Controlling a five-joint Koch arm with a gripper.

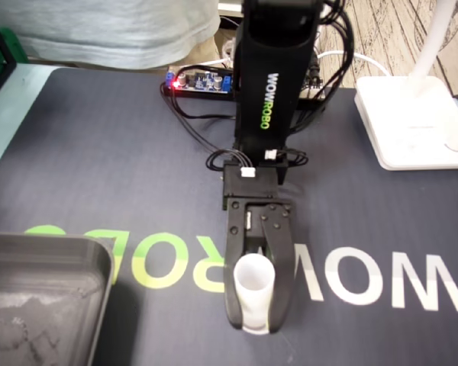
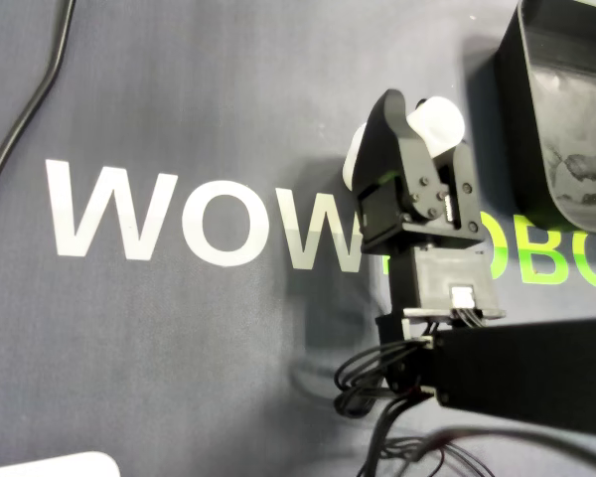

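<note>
A small white paper cup sits between the two black jaws of my gripper, low over the dark mat in the fixed view. The jaws press on its sides, so the gripper is shut on it. In the overhead view the cup shows on both sides of one jaw and looks tilted, with the gripper around it just left of the tray. I cannot tell whether the cup touches the mat.
A grey tray lies at the lower left in the fixed view and at the upper right in the overhead view. A white lamp base, a controller board and a black cable lie around the mat.
</note>
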